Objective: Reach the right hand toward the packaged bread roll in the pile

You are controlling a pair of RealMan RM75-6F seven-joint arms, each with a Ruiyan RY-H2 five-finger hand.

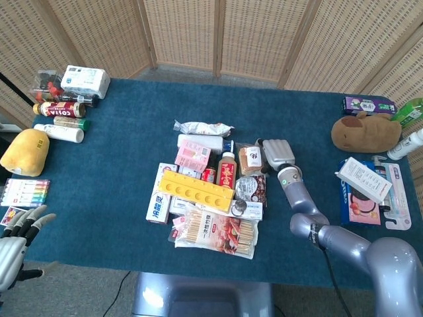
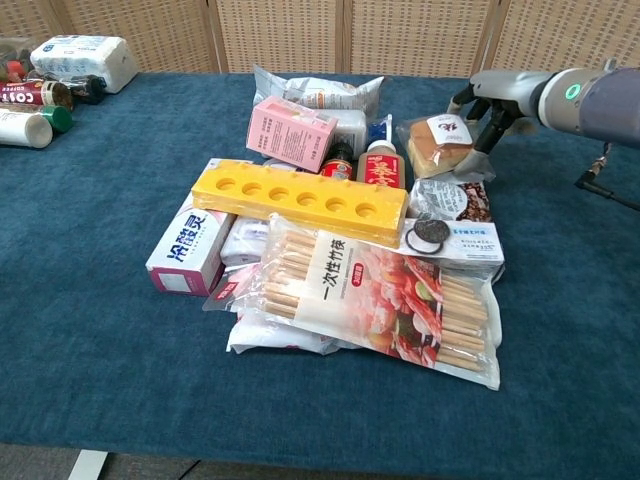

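Observation:
The packaged bread roll (image 1: pixel 250 158) (image 2: pixel 438 140) lies at the right edge of the central pile, a brown bun in clear wrap with a white label, tilted up on its right side. My right hand (image 1: pixel 277 153) (image 2: pixel 488 102) is against that side. Its fingers curl over the packet's far edge and the thumb comes down beside it, so the hand grips the roll. My left hand (image 1: pixel 14 246) hangs off the table's near-left corner, holding nothing, with its fingers spread. The chest view does not show it.
The pile also holds a yellow holed tray (image 1: pixel 197 190) (image 2: pixel 300 195), a red-labelled bottle (image 1: pixel 227 170), a pink box (image 2: pixel 290 132) and a bag of chopsticks (image 2: pixel 380 300). A capybara plush (image 1: pixel 365 132) and boxes sit at the right, with bottles (image 1: pixel 59 109) at the far left.

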